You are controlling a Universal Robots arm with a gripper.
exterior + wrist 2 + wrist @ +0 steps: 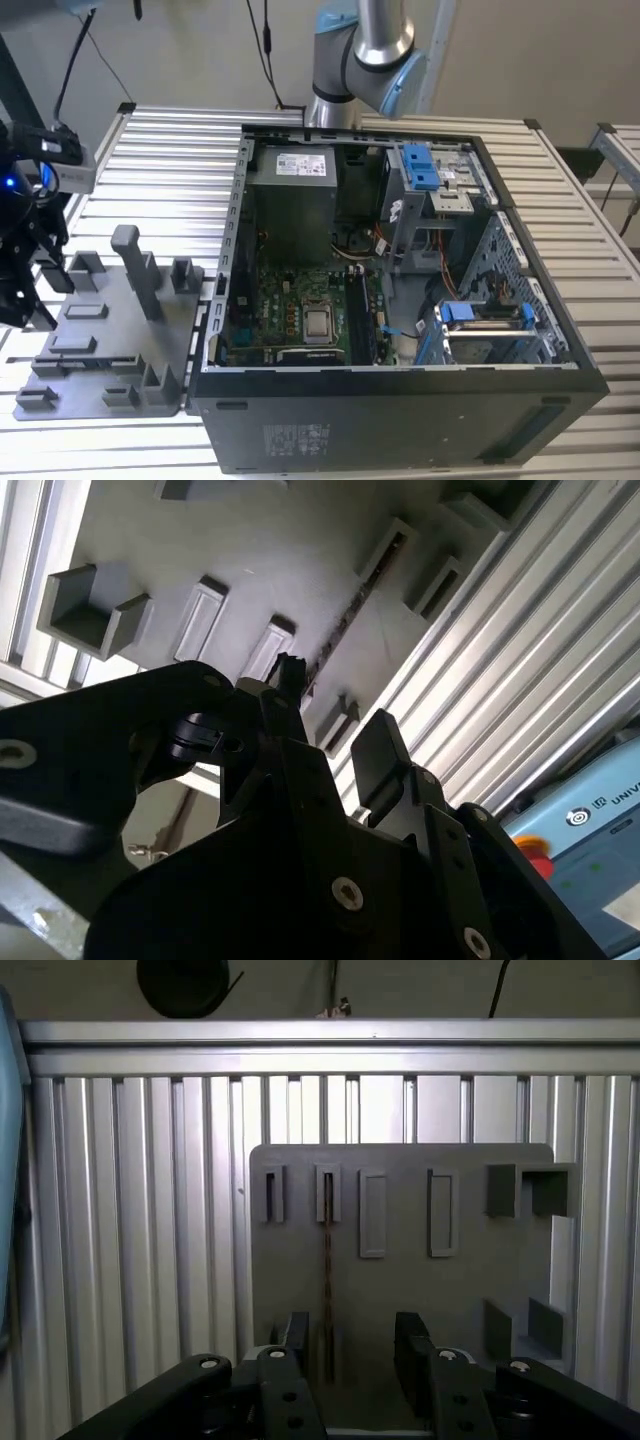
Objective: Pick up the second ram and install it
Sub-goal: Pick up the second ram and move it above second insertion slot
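On the ribbed metal table [170, 150], the grey plastic fixture tray [100, 340] lies just at the exterior view's left of the open black computer case [400, 420]. The long, thin second ram [327, 1260] stands edgewise in a tray slot, below the black hand [352, 1335].

My exterior view sits high and looks steeply down on the open black computer case [400, 420]. The grey plastic fixture tray [100, 340] lies at the exterior view's left, on the ribbed aluminium table [170, 150]. The first wrist view faces that tray [400, 1290] squarely, past the black pincer [350, 1335]. The second wrist view, seemingly much closer and tilted, shares the tray [270, 550] and the pincer [333, 705].
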